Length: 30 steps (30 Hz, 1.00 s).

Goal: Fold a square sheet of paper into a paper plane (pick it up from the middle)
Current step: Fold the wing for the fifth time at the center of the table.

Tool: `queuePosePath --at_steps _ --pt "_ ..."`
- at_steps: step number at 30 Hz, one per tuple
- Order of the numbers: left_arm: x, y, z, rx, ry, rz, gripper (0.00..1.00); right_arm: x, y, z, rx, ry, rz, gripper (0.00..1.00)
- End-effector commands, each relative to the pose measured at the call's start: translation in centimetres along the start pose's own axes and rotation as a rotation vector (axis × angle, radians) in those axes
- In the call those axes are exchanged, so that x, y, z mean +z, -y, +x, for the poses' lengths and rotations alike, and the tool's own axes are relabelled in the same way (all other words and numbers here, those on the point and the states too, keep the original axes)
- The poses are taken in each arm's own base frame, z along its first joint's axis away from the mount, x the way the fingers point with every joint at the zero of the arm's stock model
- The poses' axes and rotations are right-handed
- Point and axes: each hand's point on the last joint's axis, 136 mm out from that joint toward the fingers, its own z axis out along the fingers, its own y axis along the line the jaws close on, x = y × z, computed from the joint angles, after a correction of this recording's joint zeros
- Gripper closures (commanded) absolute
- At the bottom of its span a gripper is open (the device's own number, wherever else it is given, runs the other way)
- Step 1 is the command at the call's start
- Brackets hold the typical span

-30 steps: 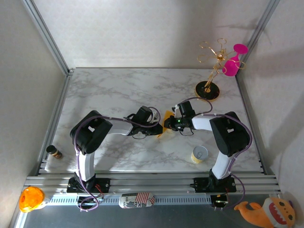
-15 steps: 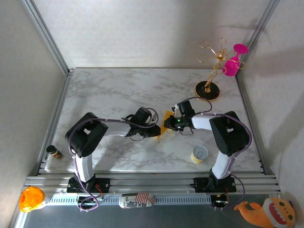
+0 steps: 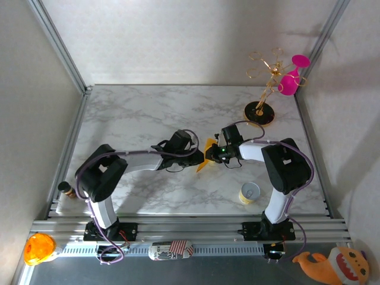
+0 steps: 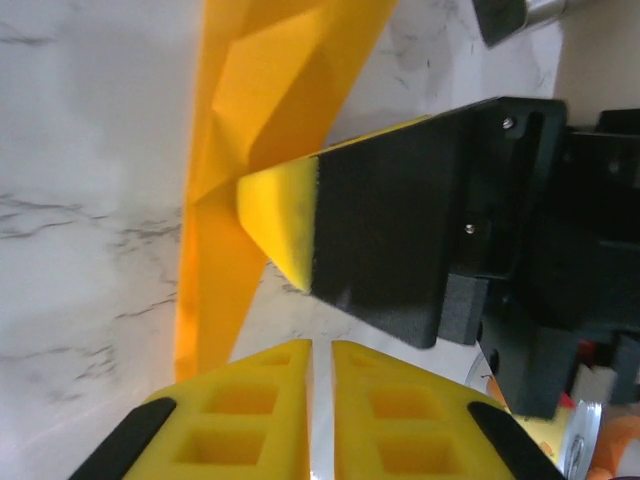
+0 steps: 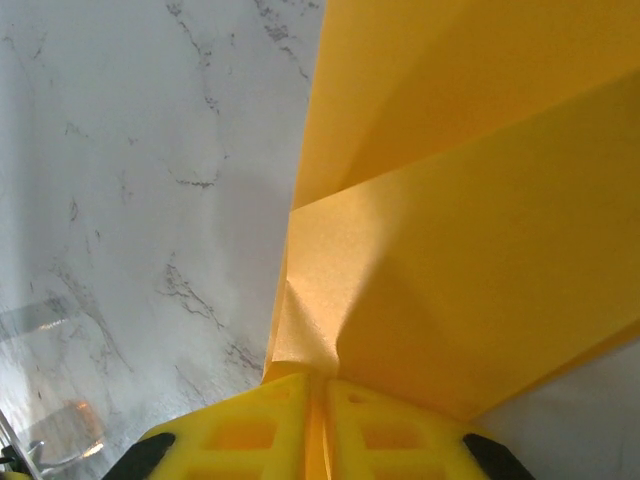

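Paper (image 3: pixel 205 155), already creased into a narrow folded shape, sits mid-table between the two arms. The right gripper (image 5: pixel 318 398) has its pads pinched tight on a folded edge. The left gripper (image 4: pixel 322 352) is all but closed, with only a bare slit between the pads and nothing in it; the paper runs just beside it. This looks like mid-fold, not yet a dart. Next, the left gripper likely must stay closed, come back down and press the crease while the right holds firm.
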Motion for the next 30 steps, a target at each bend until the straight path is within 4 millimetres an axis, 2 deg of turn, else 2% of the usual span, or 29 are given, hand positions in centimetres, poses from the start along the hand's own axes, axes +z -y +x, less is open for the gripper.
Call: queuePosePath --at_steps 1,12,30 --pt "1.3 0.9 0.6 -0.002 -0.044 0.032 0.9 1.3 3.8 2.0 0.042 -0.058 0.136 0.86" --pt "2.7 -1.4 1.8 -0.023 -0.085 -0.021 0.92 1.3 3.7 2.1 0.044 -0.061 0.133 0.87" --pt "3.3 -3.1 3.3 -0.053 -0.112 -0.051 0.92 1.5 4.3 2.4 0.06 -0.075 0.154 0.87"
